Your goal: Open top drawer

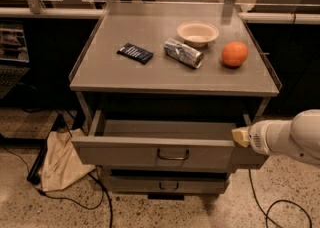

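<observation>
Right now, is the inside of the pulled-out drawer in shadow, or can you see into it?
Camera view: the tabletop is evenly lit; it shades the gap above the top drawer, whose grey inside is visible; the tool at the drawer's right front corner is brightly lit.

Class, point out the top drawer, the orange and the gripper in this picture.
top drawer (125, 154), camera view, left half of its flat front
orange (234, 53), camera view, middle of the fruit
gripper (241, 136), camera view, tan tip at the drawer's right front corner
</observation>
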{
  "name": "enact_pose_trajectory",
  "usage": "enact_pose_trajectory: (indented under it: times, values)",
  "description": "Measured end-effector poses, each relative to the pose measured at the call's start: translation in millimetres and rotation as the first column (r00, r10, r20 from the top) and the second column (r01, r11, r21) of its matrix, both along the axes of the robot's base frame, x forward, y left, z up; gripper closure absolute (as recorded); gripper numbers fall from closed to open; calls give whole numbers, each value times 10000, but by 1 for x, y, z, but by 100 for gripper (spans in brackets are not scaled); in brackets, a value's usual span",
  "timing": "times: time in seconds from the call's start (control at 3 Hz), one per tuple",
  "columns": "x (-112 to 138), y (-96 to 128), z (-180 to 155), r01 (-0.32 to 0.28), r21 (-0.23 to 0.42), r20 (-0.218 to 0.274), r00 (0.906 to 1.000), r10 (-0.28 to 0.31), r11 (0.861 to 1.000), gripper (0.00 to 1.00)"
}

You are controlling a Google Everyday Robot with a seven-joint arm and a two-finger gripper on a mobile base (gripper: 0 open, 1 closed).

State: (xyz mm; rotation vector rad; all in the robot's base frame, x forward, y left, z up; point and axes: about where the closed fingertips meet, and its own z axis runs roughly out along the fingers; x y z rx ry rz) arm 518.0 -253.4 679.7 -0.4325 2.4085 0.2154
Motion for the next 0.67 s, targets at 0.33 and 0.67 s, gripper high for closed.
enact_pose_trajectory:
  times: [0.33, 0.67]
  values:
    - [1, 0, 2, 1, 1, -1, 10000, -1, 10000, 100]
    - [-32, -11, 7, 204, 356, -414, 9990, -189, 9992, 100]
